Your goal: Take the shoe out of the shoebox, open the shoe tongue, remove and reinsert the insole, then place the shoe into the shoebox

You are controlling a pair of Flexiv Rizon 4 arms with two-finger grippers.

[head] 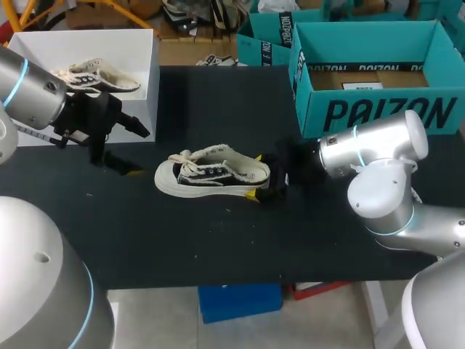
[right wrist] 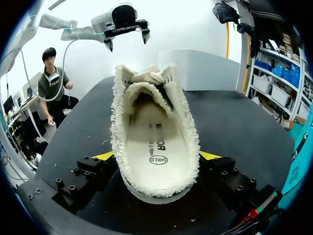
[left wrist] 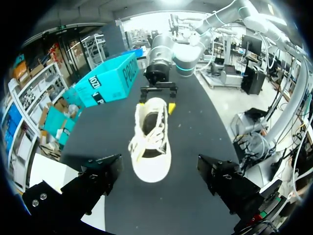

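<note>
- The shoe (head: 214, 173) lies on its sole in the middle of the black table (head: 218, 240), with its toe toward my left arm and its heel toward my right.
- The right gripper (head: 254, 176) is open around the shoe's heel, one yellow tip on each side of the sole. In the right wrist view the frayed collar fills the space between the fingers, and the cream insole (right wrist: 156, 142) lies flat inside.
- The left gripper (head: 138, 151) hangs just beyond the toe, apart from it. Its fingers are spread wide with nothing between them, and in its own view the shoe lies straight ahead.
- The white laces (head: 190, 166) are loosely tied over the tongue.
- From above, the back of the heel is hidden under the right gripper. That gripper's dark body is hard to tell from the dark tabletop.
- At the far left corner stands a white shoebox (head: 145, 102) with a second shoe (head: 98, 76) lying inside.
- At the far right stands an open teal box (head: 378, 113). Another teal box behind it is cut off.
</note>
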